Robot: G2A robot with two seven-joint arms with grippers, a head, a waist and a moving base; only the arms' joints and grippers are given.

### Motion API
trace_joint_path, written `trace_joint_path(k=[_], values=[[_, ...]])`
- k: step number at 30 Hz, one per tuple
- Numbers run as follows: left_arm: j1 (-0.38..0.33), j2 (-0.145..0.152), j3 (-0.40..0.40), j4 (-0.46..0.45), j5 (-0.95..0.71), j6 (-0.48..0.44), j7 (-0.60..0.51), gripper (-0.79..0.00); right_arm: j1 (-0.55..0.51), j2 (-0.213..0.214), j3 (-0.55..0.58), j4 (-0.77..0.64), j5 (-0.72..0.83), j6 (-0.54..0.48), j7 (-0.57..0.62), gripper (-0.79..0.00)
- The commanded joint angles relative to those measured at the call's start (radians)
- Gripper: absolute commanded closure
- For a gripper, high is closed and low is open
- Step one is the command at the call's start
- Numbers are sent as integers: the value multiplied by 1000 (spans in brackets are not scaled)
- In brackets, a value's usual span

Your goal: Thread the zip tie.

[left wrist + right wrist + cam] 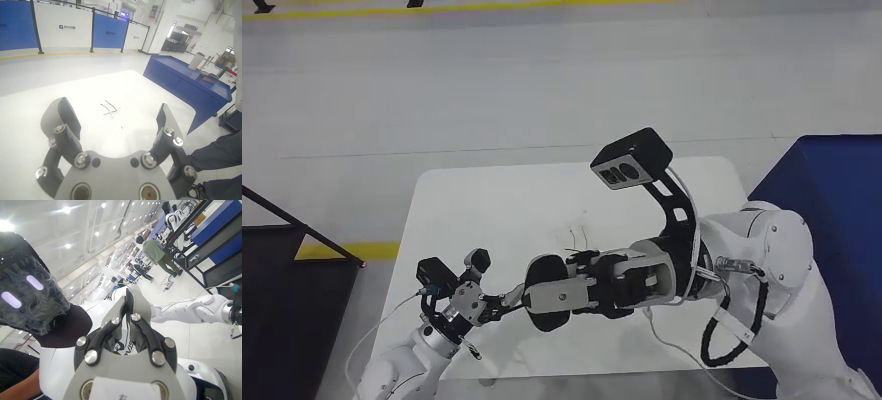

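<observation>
Left gripper (113, 103) is hovering well above the near side of the table (28, 117) with its fingers spread wide and nothing between them. The zip tie (113, 106) is being held in the right gripper; a thin dark strip is crossing a paler strand (108, 113) near the middle of the white top. Nothing is threaded yet, so the step in hand is judged to be the threading. Which end is carrying the head cannot be told from here, and this is worth settling before the threading, because the tail is needing to be left free for the other arm. Right gripper (128, 294) is pointing roughly level, with its fingers pressed together on the thin dark zip tie; it is needing to stay shut to keep hold of the tie. A small dark speck (122, 127) is lying on the table near the crossing strips, and a blue cabinet (179, 81) is standing beyond the table's far corner
</observation>
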Motion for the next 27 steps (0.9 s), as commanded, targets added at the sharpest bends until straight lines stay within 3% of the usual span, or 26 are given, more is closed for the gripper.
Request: trace_joint_path(k=[1, 4, 8, 11, 16, 18, 20, 27], values=[[0, 0, 0, 0, 0, 0, 0, -785, -27, -2, -16, -1, 47, 27, -14, 0], [0, 0, 0, 0, 0, 0, 0, -785, -29, -4, -4, 13, 152, 98, -38, 0], [0, 0, 0, 0, 0, 0, 0, -785, -48, -10, -12, 45, 441, 309, -83, 0], [0, 0, 0, 0, 0, 0, 0, -785, -34, -11, -21, 47, 543, 463, -152, 0], [0, 0, 0, 0, 0, 0, 0, -785, -23, -17, -37, 38, 633, 514, -197, 0], [0, 0, 0, 0, 0, 0, 0, -785, -6, -19, -32, 17, 583, 460, -187, 0], [0, 0, 0, 0, 0, 0, 0, -785, 19, -16, -18, -11, 404, 361, -179, 0], [0, 0, 0, 0, 0, 0, 0, -785, -9, -9, 9, -50, -70, -77, -127, 0]])
